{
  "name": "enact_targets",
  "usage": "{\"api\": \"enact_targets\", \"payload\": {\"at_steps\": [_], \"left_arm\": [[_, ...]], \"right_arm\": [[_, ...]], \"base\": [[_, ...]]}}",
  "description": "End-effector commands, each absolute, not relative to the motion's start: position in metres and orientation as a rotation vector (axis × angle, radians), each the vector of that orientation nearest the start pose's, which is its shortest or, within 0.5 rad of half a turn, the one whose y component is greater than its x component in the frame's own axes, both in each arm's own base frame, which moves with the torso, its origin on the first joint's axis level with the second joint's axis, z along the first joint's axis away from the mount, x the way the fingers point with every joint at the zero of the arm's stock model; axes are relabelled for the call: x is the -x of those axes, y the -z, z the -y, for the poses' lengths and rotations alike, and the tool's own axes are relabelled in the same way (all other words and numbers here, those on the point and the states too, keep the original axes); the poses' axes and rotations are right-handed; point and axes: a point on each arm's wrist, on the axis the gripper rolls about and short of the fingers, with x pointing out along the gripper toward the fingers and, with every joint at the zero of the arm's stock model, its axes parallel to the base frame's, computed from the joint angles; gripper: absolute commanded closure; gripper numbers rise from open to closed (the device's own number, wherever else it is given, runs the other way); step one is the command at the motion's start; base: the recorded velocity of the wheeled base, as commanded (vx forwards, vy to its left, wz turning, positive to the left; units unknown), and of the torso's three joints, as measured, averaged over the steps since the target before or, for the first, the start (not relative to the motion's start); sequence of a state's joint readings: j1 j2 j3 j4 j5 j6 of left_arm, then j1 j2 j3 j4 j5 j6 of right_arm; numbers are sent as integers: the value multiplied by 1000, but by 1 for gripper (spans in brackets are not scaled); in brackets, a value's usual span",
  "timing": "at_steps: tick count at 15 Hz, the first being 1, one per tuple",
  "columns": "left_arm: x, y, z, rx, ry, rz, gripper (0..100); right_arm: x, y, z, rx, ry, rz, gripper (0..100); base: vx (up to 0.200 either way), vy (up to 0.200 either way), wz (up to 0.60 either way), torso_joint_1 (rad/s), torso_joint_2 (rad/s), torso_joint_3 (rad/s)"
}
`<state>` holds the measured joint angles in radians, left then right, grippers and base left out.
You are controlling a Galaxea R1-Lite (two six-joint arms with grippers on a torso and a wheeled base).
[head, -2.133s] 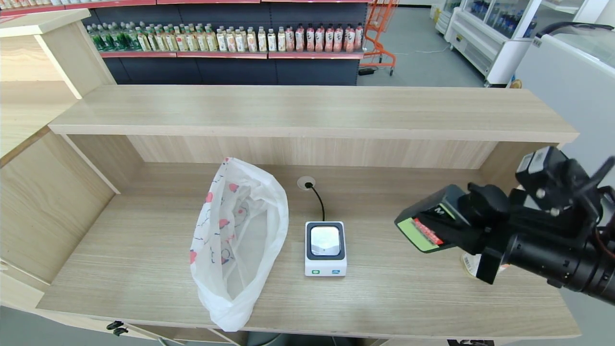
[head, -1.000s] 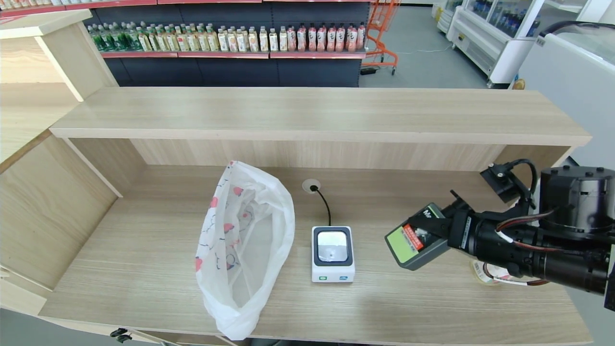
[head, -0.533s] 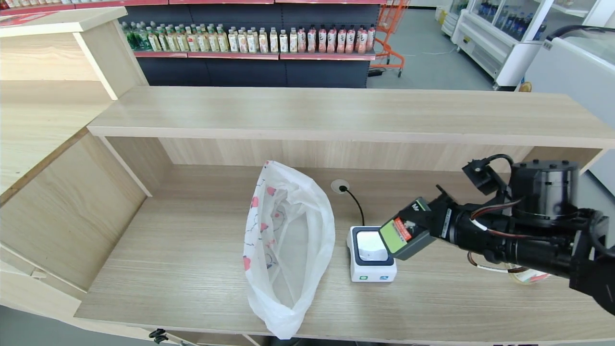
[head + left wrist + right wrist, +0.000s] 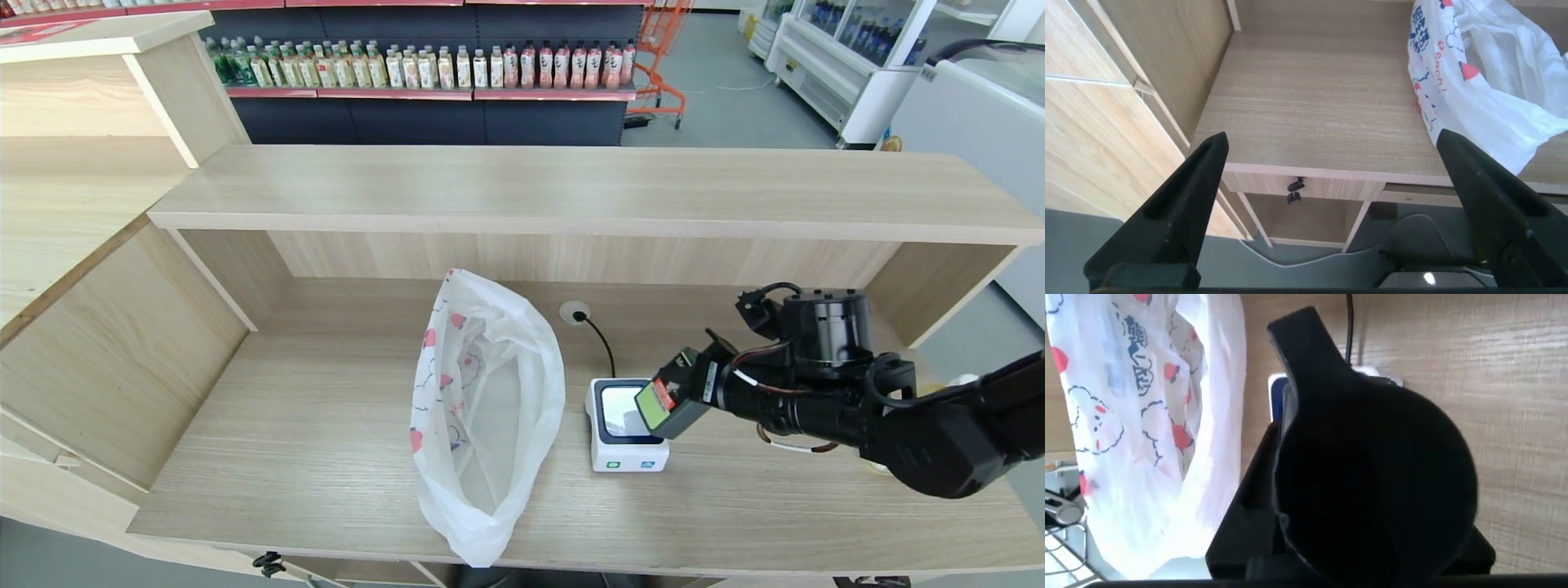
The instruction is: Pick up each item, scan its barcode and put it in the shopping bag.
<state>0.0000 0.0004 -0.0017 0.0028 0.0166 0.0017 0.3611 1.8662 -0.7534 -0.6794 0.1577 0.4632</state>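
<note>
My right gripper (image 4: 692, 384) is shut on a dark box (image 4: 663, 400) with a green end face and a red label. It holds the box tilted just above the right edge of the white barcode scanner (image 4: 620, 433). The white shopping bag (image 4: 486, 408) with red prints lies open on the counter, left of the scanner. In the right wrist view the dark box (image 4: 1372, 474) blocks most of the picture, with the bag (image 4: 1151, 416) beside it. My left gripper (image 4: 1331, 140) is open above and out past the counter's front edge, near the bag's (image 4: 1486, 73) bottom end.
The scanner's black cable (image 4: 602, 347) runs to a hole in the wooden counter (image 4: 269, 425). A raised shelf (image 4: 571, 188) stands behind and a side wall (image 4: 106, 359) on the left. A pale item (image 4: 957, 380) peeks out behind the right arm.
The head camera has shifted. My right gripper has carried the box leftward and down, from the counter's right side to just over the scanner. The bag and scanner have not moved.
</note>
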Motion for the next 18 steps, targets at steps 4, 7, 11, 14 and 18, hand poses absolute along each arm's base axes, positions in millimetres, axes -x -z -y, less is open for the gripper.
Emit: {"api": "enact_targets", "payload": {"at_steps": [4, 7, 11, 14, 18], "left_arm": [[23, -76, 0, -2, -17, -2, 0], [23, -76, 0, -2, -17, -2, 0], [23, -76, 0, -2, -17, -2, 0], [23, -76, 0, -2, -17, -2, 0], [23, -76, 0, -3, -17, -2, 0]], "right_arm": [[-327, -109, -141, -399, -442, -551, 100], [-334, -102, -151, -392, -457, -561, 100], [-335, -100, -162, -385, -478, -565, 100], [-335, -103, -161, -387, -477, -557, 100], [-331, -111, -159, -390, -482, -538, 100]], "base": [[0, 0, 0, 0, 0, 0], [0, 0, 0, 0, 0, 0], [0, 0, 0, 0, 0, 0], [0, 0, 0, 0, 0, 0], [0, 0, 0, 0, 0, 0]]}}
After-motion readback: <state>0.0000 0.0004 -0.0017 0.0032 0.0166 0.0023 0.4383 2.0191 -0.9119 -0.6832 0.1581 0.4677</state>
